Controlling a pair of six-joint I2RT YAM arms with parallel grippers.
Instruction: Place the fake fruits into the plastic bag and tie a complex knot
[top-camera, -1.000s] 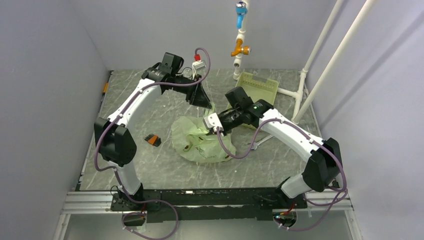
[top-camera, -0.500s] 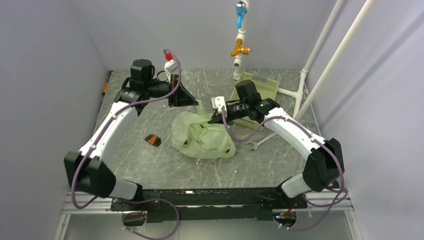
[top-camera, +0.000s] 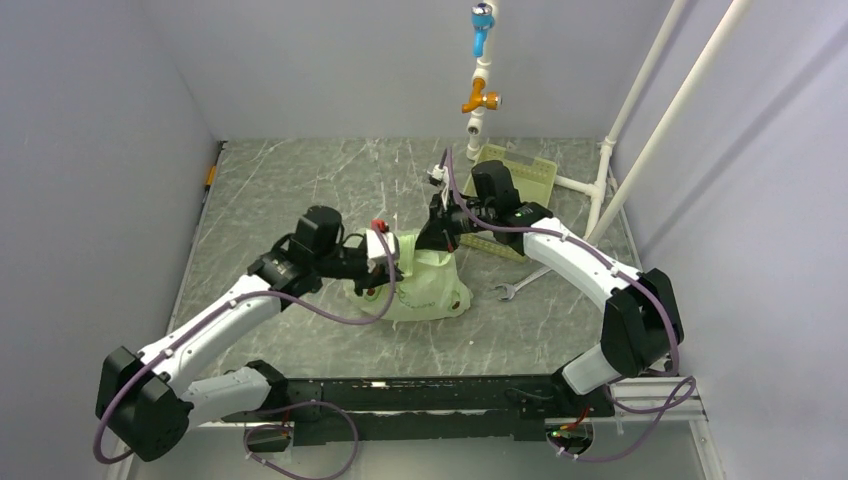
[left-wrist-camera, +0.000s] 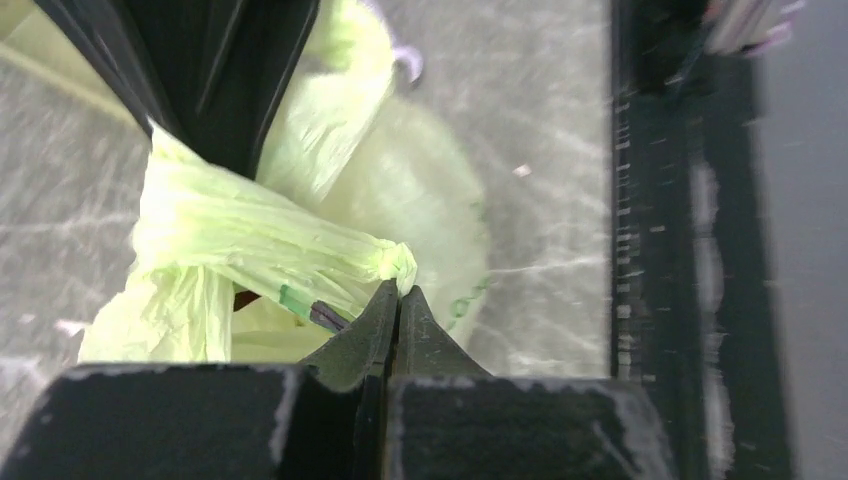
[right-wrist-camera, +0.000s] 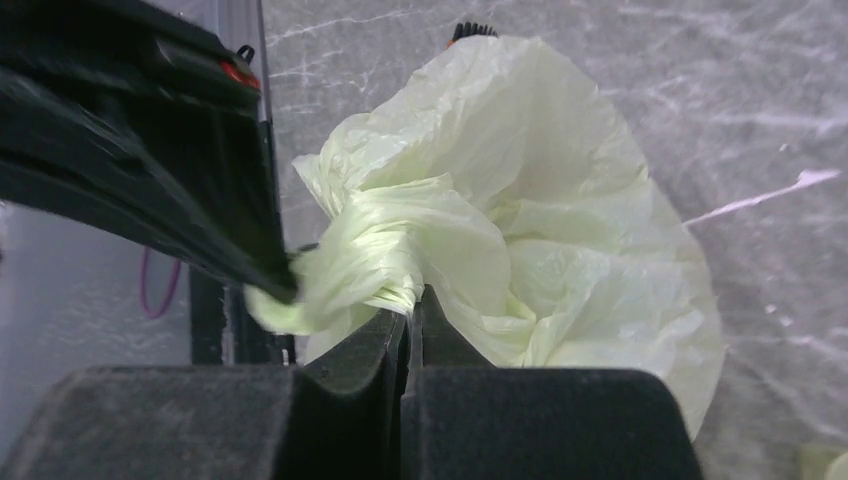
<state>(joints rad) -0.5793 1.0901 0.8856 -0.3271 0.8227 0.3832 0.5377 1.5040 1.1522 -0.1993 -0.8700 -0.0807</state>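
The pale yellow-green plastic bag lies bunched on the table between my two grippers. My left gripper is shut on a twisted strand of the bag's film, pinched at the fingertips. My right gripper is shut on another gathered strand, pinched at the tips. The two strands cross close together above the bag's body. The left gripper's black fingers show in the right wrist view, touching the film. The fake fruits are hidden; only dark spots show through the film.
A rigid pale green tray stands at the back right behind the right arm. A steel wrench lies right of the bag. The orange-and-black block lies left of the bag. White pipes rise at the back right.
My left arm has swung from the back left down to the bag's near-left side, carrying its strand. My right gripper has moved back and up. The bag is more tightly bunched.
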